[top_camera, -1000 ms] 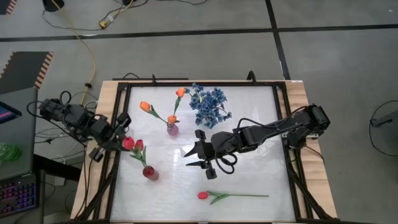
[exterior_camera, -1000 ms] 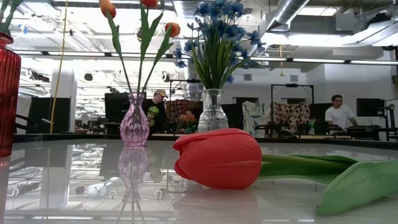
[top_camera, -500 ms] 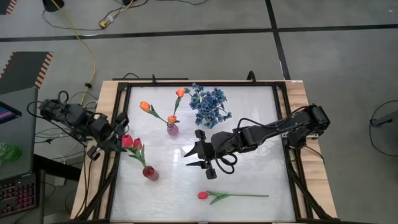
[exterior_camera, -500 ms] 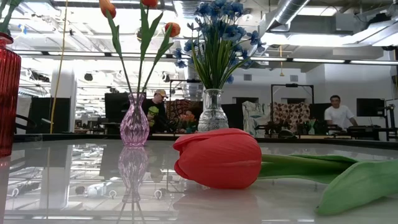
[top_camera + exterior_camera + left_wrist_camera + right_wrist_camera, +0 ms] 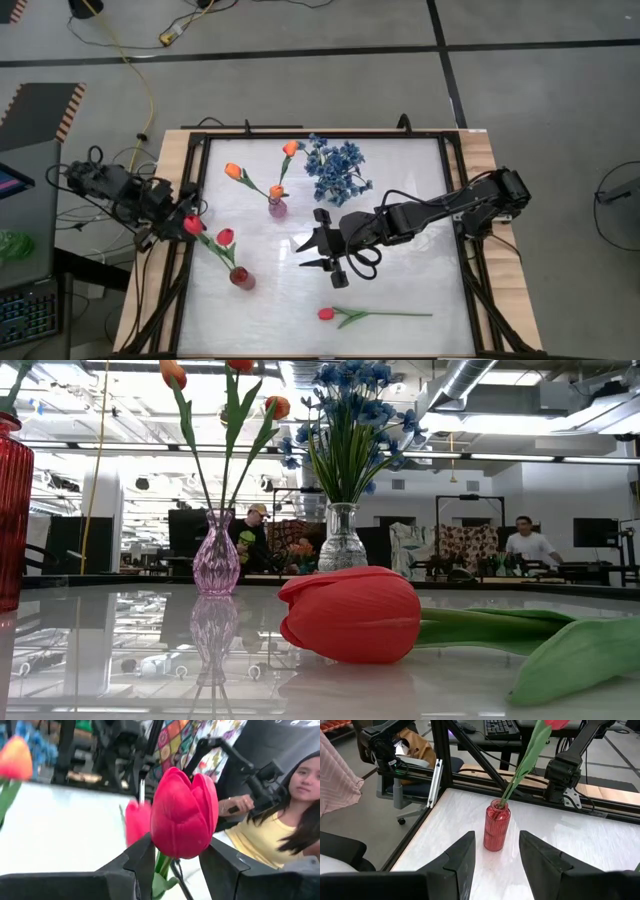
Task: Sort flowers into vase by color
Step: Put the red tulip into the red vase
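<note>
Overhead, you see the left gripper (image 5: 172, 222) at the table's left edge, its fingers apart around the red tulip (image 5: 191, 226) whose stem slants down into the red vase (image 5: 241, 278); a second red bloom (image 5: 225, 237) leans beside it. Should you draw this arm away while a finger bears on the bloom, the stem could drag and the narrow vase tip or slide; that is the main hazard as judged from here. The right gripper (image 5: 318, 252) hangs near the table's middle, fingers spread and empty, well apart from the loose red tulip (image 5: 326, 314) lying near the front edge. At table height, that loose tulip (image 5: 350, 614) lies on its side, unsorted, with the pink vase (image 5: 216, 555) of orange tulips (image 5: 173, 373) and the clear vase (image 5: 341, 540) of blue sprigs (image 5: 352, 405) behind it. From the left wrist, you find the red bloom (image 5: 184, 820) standing between the two dark fingers (image 5: 145, 857), which are parted and press on its base from both sides. From the right wrist, the fingers (image 5: 464, 854) stand wide around nothing, the red vase (image 5: 496, 825) well ahead of them.
</note>
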Robot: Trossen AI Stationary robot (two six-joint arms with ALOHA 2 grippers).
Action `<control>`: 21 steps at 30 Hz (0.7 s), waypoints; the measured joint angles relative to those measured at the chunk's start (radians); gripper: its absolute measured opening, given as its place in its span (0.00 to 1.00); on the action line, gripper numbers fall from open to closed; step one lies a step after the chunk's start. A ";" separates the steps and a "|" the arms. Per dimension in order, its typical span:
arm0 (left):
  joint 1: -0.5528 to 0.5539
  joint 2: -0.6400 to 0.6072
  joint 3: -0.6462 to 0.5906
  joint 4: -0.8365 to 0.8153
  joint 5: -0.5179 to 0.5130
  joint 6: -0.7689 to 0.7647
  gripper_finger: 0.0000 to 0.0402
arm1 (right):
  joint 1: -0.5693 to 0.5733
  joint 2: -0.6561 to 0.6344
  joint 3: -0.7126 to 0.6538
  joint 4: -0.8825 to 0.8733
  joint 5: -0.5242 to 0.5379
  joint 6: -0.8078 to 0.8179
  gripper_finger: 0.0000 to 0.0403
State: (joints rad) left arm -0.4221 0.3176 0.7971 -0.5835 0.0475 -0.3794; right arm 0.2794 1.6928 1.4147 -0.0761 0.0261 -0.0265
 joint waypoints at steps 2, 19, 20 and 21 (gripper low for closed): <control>0.000 0.000 0.000 -0.035 0.000 -0.026 0.33 | 0.000 0.000 0.000 0.000 0.000 0.000 0.44; 0.000 0.000 0.000 -0.218 0.008 -0.204 0.33 | 0.000 0.000 0.000 0.000 0.000 0.000 0.44; 0.000 0.000 0.000 -0.228 0.012 -0.218 0.33 | 0.000 0.000 0.000 -0.001 0.000 0.000 0.44; 0.000 0.000 0.000 -0.236 0.017 -0.231 0.33 | 0.000 0.000 0.000 -0.001 0.000 0.000 0.44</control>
State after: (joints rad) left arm -0.4221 0.3176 0.7971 -0.8199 0.0640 -0.6102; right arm 0.2792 1.6928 1.4143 -0.0769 0.0261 -0.0265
